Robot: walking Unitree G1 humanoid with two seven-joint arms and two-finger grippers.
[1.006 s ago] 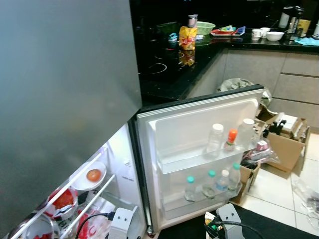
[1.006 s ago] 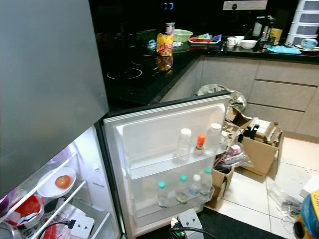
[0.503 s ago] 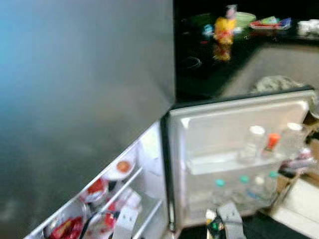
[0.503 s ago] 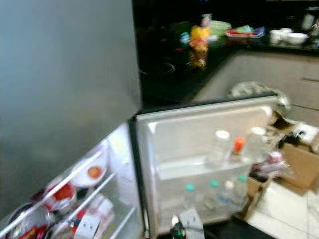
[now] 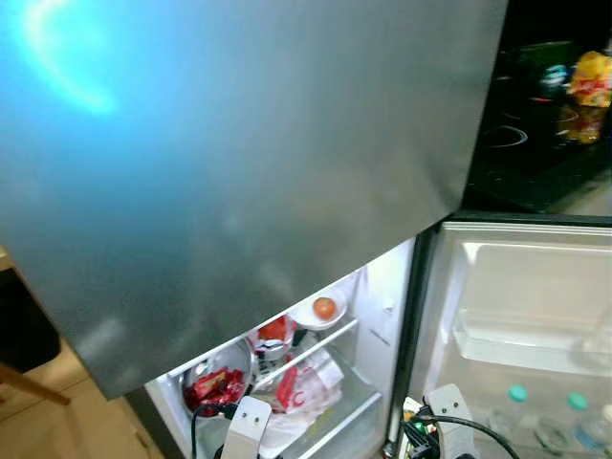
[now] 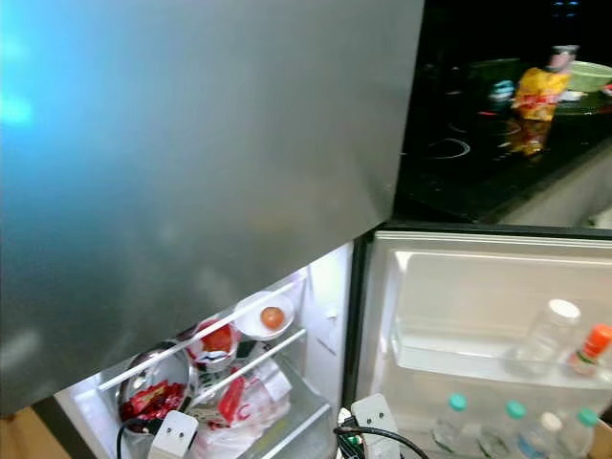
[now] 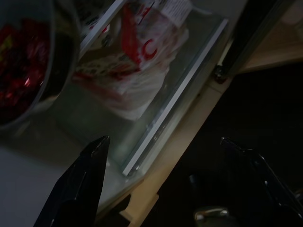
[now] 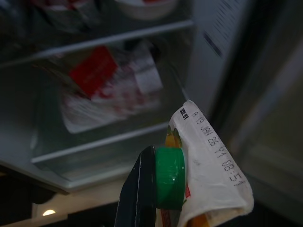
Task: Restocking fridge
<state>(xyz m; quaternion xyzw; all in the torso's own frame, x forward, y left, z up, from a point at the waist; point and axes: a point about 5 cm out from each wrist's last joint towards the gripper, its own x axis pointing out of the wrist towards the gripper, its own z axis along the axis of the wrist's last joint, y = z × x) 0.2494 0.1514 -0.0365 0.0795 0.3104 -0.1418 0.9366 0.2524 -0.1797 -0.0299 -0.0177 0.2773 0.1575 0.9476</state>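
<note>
The fridge's lower compartment (image 6: 316,287) stands open under the shut grey upper door (image 6: 191,143). Inside are a white bowl with a tomato (image 6: 266,316), a steel pot of red packets (image 6: 153,394) and a red-and-white bag (image 6: 239,402) on a glass shelf (image 7: 175,94). My right gripper (image 8: 165,177) is shut on a white carton (image 8: 208,161) with a green cap (image 8: 170,177), held low before that shelf. My left gripper (image 7: 161,175) is open, its fingers (image 7: 85,175) wide apart, near the shelf's front edge.
The lower door (image 6: 459,277) is swung open to my right, with clear bottles (image 6: 550,330) and green-capped bottles (image 6: 454,416) in its racks. A black counter (image 6: 478,163) behind it holds a yellow snack bag (image 6: 537,91). A dark piece of furniture (image 5: 19,325) stands at the far left.
The camera has swung left, so the whole scene has slid right. The fridge's inside now sits near the middle and the door bottles are at the right edge.
</note>
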